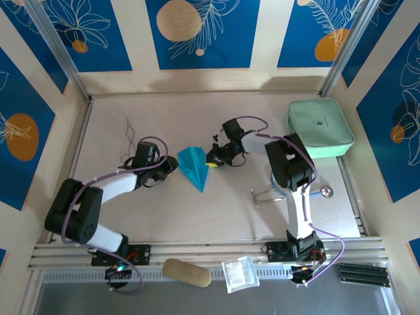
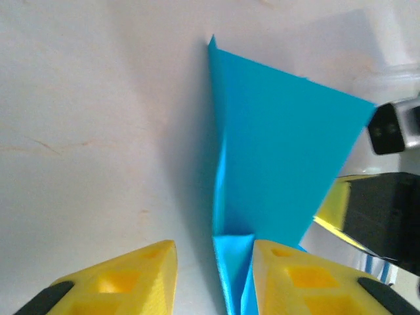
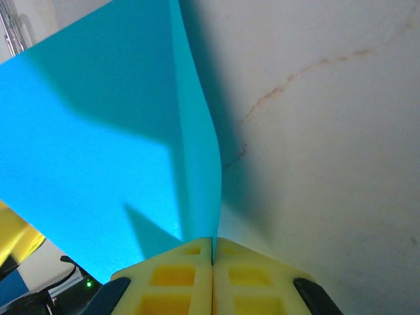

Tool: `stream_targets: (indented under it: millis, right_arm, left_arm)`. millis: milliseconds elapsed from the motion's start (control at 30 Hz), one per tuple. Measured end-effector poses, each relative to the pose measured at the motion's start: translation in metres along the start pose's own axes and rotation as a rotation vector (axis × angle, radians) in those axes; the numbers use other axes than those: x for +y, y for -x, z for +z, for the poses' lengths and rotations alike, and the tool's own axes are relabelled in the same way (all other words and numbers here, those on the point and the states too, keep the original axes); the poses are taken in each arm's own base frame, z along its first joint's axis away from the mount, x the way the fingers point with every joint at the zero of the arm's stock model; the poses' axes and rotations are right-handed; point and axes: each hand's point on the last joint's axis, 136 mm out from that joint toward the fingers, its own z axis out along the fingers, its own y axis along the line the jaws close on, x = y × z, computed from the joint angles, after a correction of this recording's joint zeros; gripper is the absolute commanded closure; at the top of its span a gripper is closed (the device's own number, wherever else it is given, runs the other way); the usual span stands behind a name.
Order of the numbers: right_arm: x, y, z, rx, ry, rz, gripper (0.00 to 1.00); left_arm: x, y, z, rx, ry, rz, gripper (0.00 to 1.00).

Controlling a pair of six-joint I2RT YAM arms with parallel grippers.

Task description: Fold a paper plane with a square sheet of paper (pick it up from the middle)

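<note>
The teal-blue sheet of paper is folded into a pointed, creased wedge in the middle of the table, its tip toward the near edge. My right gripper holds its right side. In the right wrist view, that gripper is shut on a raised flap of the paper. My left gripper sits at the paper's left edge. In the left wrist view, it stands open. The paper's narrow creased end lies between the yellow fingers, against the right one.
A mint-green pouch lies at the back right. A stethoscope rests beside the right arm. A tan oblong and a clear plastic bag sit on the front rail. Walls enclose the table.
</note>
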Motion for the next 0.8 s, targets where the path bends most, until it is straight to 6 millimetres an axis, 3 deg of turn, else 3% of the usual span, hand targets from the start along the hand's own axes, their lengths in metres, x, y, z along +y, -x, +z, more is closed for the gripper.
stream_targets:
  millis: [200,400,600,800]
  right_arm:
    - [0.000,-0.001,0.003,-0.002,-0.013,-0.006,0.92]
    - [0.001,-0.002,0.004,0.000,-0.016,-0.010,0.92]
    - [0.001,-0.003,0.004,0.000,-0.016,-0.010,0.92]
    - [0.001,-0.003,0.004,0.000,-0.016,-0.010,0.92]
  left_arm:
    - [-0.022,-0.027,-0.007,0.034,-0.022,0.064,0.66]
    - [-0.018,-0.050,0.010,0.102,0.012,0.077,0.68]
    - [-0.010,-0.052,0.025,0.125,0.048,0.066,0.71]
    - [-0.021,-0.047,0.027,0.114,0.015,0.069,0.76]
